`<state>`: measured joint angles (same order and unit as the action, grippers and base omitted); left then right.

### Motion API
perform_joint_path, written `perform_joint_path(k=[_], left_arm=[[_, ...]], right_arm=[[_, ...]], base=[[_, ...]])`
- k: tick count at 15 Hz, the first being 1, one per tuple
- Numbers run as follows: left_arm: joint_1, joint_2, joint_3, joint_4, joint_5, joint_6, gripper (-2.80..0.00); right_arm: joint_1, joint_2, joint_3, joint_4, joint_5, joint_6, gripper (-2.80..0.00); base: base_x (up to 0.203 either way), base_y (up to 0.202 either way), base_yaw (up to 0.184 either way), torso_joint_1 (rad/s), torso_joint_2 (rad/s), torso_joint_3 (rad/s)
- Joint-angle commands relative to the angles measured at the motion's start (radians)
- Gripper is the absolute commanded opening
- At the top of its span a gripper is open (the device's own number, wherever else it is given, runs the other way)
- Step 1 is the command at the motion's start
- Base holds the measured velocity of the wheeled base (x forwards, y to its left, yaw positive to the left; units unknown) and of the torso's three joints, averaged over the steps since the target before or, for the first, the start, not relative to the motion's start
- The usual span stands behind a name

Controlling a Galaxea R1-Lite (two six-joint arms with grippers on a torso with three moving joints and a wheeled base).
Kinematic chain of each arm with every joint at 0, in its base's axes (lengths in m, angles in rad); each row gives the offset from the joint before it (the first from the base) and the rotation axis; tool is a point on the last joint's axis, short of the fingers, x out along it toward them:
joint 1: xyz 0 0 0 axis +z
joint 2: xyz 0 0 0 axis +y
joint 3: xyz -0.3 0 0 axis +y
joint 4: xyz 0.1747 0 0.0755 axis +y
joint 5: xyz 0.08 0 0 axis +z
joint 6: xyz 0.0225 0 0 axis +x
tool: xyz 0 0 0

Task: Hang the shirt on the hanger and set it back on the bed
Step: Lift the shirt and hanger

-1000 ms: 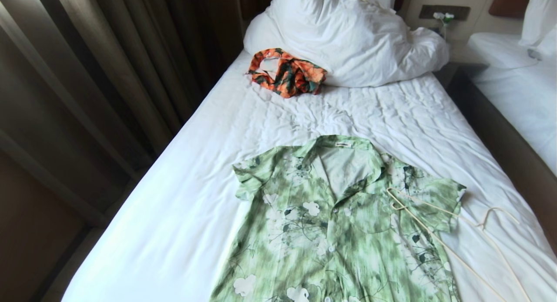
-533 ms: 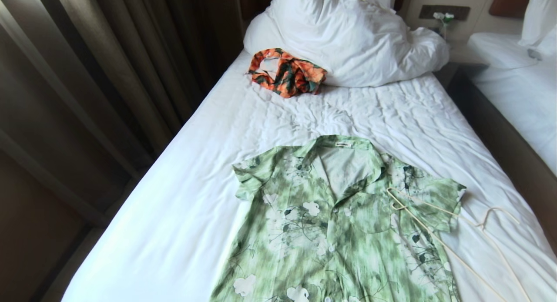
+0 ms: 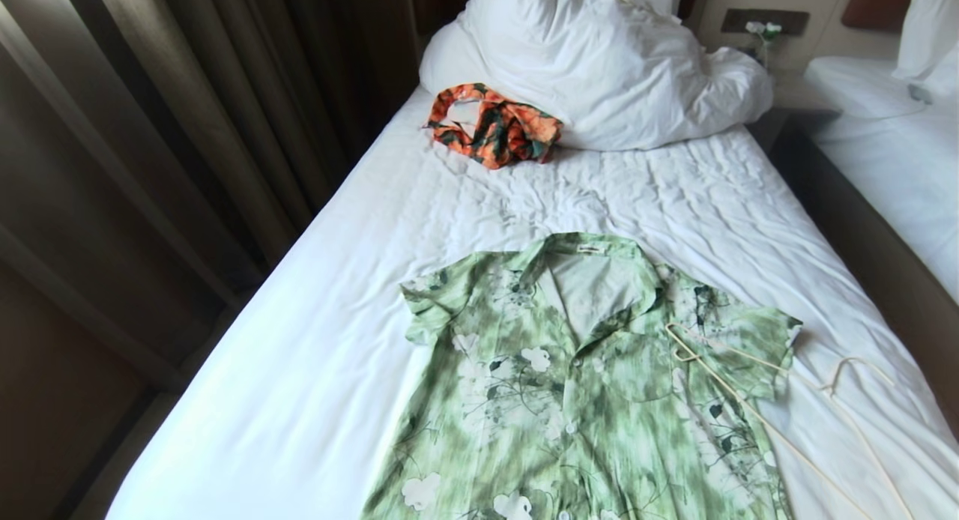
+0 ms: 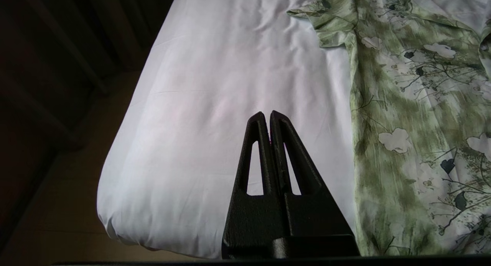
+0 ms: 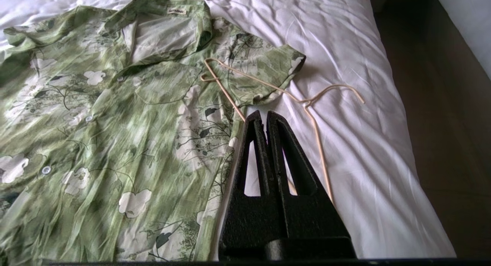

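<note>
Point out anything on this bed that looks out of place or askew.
The hanger lies crooked, one end across the shirt's sleeve, its hook out on the bed. An orange patterned garment sits crumpled against the pillow.

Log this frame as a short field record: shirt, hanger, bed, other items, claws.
shirt: flat on the bed, front up, collar toward the pillow
hanger: partly on the shirt's sleeve, hook on the sheet, not inside the shirt
bed: wrinkled white sheet
orange garment: bunched against the pillow
left claw: shut, empty, over bare sheet
right claw: shut, empty, near the hanger
</note>
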<state>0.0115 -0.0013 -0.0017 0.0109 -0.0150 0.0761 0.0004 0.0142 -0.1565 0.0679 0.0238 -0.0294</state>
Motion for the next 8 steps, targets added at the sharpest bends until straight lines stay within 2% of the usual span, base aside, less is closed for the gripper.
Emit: perform_joint_path(k=[1, 6, 8], left_arm=[[0.001, 0.001, 0.000, 0.000, 0.000, 0.001, -2.80], [0.001, 0.000, 0.000, -0.001, 0.000, 0.001, -2.80], [0.001, 0.001, 0.000, 0.000, 0.000, 0.001, -2.80]], right_arm=[[0.001, 0.044, -0.065, 0.018, 0.003, -0.002, -2.80], [0.001, 0.364, -0.251, 0.034, 0.012, 0.006, -2.80], [0.000, 0.539, -0.337, 0.037, 0.013, 0.055, -2.80]], base=[[0.000, 0.000, 0.000, 0.000, 0.00, 0.000], [0.000, 0.000, 0.000, 0.000, 0.00, 0.000], [0.000, 0.000, 0.000, 0.000, 0.00, 0.000]])
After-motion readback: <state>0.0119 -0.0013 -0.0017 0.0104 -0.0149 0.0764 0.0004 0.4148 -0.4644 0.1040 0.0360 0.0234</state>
